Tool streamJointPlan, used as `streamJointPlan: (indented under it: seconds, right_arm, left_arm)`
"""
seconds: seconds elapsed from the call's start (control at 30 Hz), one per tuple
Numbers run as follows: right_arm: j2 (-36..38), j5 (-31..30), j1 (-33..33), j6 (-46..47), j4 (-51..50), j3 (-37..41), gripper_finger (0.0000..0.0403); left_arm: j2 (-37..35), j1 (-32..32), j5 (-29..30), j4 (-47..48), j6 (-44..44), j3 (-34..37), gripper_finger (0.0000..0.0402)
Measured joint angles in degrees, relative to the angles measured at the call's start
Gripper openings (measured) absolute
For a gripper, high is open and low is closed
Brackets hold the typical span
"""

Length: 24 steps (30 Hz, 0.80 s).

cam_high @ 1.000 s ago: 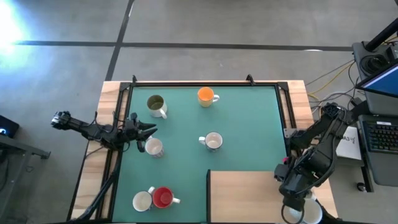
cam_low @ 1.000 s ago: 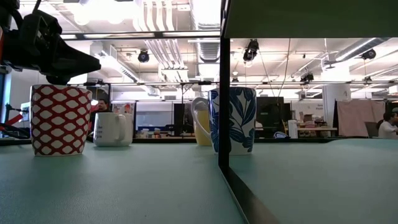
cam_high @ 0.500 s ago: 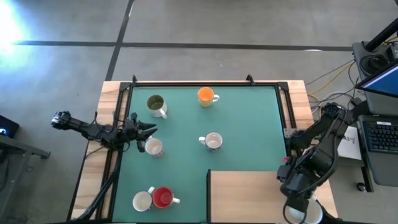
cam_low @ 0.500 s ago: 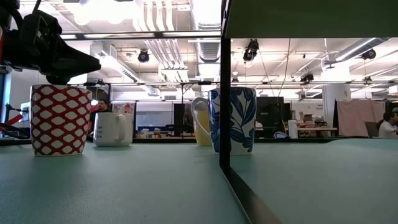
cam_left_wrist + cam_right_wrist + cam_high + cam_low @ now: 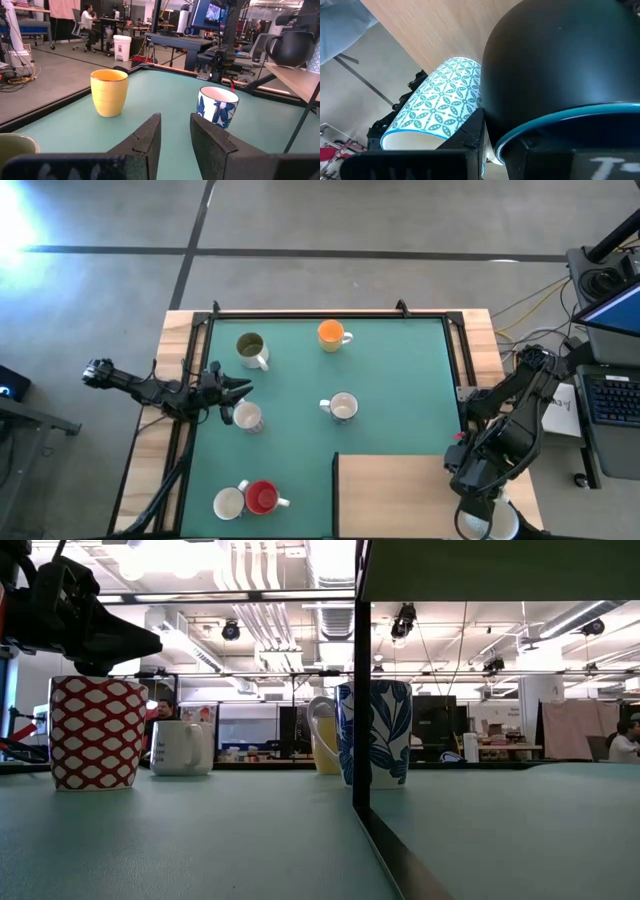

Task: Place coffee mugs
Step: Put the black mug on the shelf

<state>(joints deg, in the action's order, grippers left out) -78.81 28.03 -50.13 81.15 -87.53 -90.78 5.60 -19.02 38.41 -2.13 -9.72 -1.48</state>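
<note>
On the green mat (image 5: 400, 370) stand an olive-lined mug (image 5: 250, 348), an orange mug (image 5: 331, 334), a blue-flowered mug (image 5: 343, 407) (image 5: 217, 106), a red-latticed mug (image 5: 247, 417) (image 5: 97, 730), and a white mug (image 5: 228, 503) beside a red one (image 5: 263, 498). My left gripper (image 5: 240, 389) (image 5: 175, 135) hovers level and open, just over the latticed mug's far side, with nothing between its fingers. Over the table's right near corner, my right gripper (image 5: 478, 512) is shut on a dark blue mug (image 5: 560, 65). My right gripper has the dark blue mug at its teal rim (image 5: 540, 127). One finger (image 5: 472, 132) lies against the outer wall just beside the rim; the mug covers the other. The fingers slant down from above. Whether the mug stands on anything does not show.
A teal-patterned mug (image 5: 440, 100) lies against the held mug. A raised wooden shelf (image 5: 395, 495) covers the mat's near right part, its dark post (image 5: 360, 680) standing on the mat. A black frame (image 5: 330, 313) rims the table.
</note>
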Motion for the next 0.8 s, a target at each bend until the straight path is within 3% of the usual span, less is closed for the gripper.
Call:
streamJointPlan:
  seconds: [0.8]
  right_arm:
    - [-0.12, -1.39, 0.13, -2.65, 2.27, 0.54, 0.003]
  left_arm:
    - [0.0, -0.01, 0.0, 0.0, 0.0, 0.01, 0.0087]
